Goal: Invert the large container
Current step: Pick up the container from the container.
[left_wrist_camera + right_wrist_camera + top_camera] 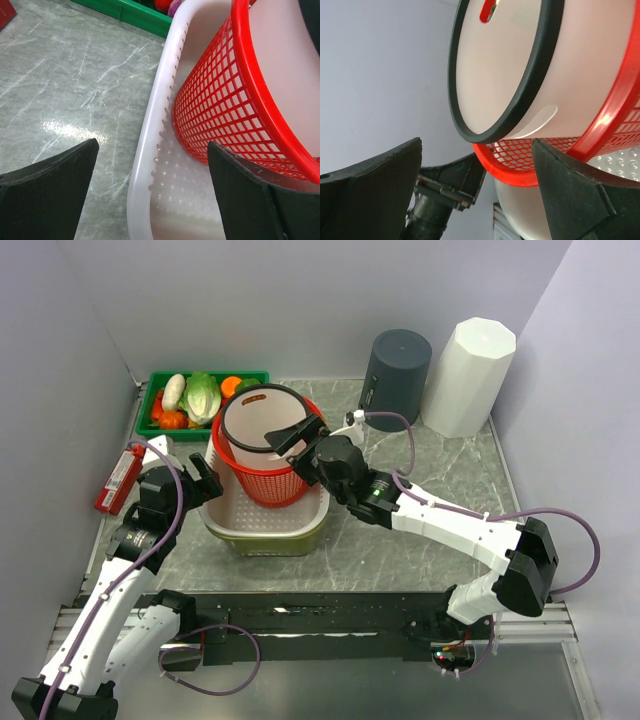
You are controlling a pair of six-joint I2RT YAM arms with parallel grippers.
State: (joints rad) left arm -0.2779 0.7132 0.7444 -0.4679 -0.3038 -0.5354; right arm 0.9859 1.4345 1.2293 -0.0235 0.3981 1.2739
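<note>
The large container (300, 525) is a white perforated tub standing upright on the marble table, left of centre. A red mesh basket (270, 485) leans inside it, holding a pale tub with a black rim (260, 420). My left gripper (205, 483) is open at the container's left side, and its fingers straddle the white rim (165, 85) without touching it. Beside the red basket's (615, 105) right rim my right gripper (292, 437) stands open, holding nothing. The black-rimmed tub (505, 60) sits just ahead of its fingers.
A green crate (160, 425) of vegetables stands behind the container at the back left. A dark grey cylinder (397, 373) and a tall white faceted canister (468, 375) stand at the back right. A flat red object (118, 478) lies by the left wall.
</note>
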